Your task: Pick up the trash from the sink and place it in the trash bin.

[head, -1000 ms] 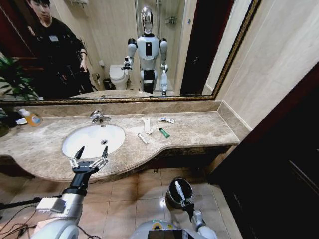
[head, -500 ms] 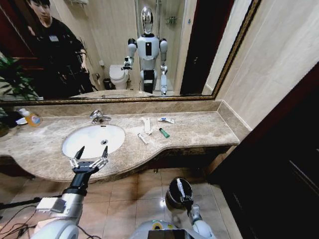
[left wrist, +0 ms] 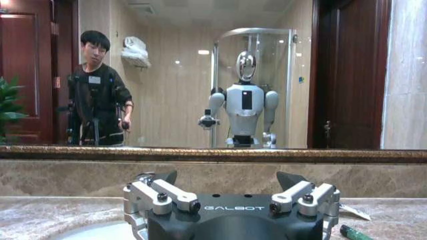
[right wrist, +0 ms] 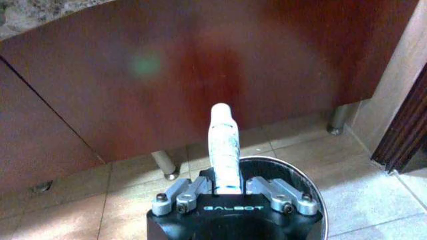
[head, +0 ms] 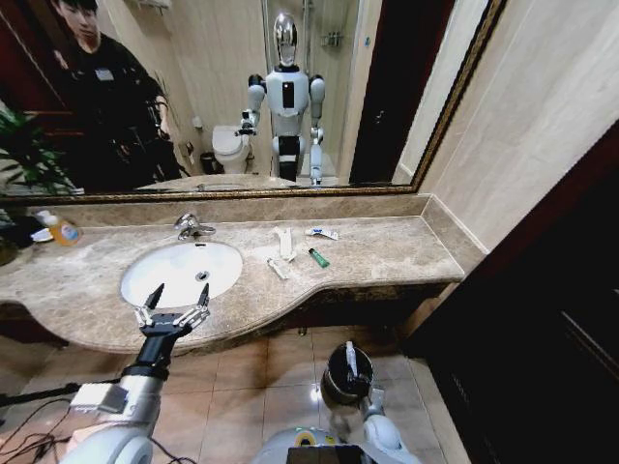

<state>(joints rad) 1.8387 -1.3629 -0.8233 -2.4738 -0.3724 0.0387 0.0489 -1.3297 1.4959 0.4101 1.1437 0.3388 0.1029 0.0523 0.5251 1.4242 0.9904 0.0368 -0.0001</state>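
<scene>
**Trash tube poised over the bin**

Trash still lies on the marble counter at centre frame of the head view: white wrappers (head: 283, 242), a green tube (head: 318, 257) and a white tube (head: 322, 233), all just beside the sink (head: 145, 280) rather than in the basin.

The step in hand is the drop. The right gripper (right wrist: 228, 189) is clamped on a slim white tube (right wrist: 223, 145), which sticks up between its fingers directly above the round bin (head: 334, 387) on the floor tiles at lower centre (its shiny rim (right wrist: 303, 175) curves just behind the fingers).

The left gripper (head: 175, 307) hangs at lower left, over the counter's front edge by the sink, fingers spread and empty.

Next, as I judge it, the right fingers need to part so the tube falls inside the rim.
</scene>
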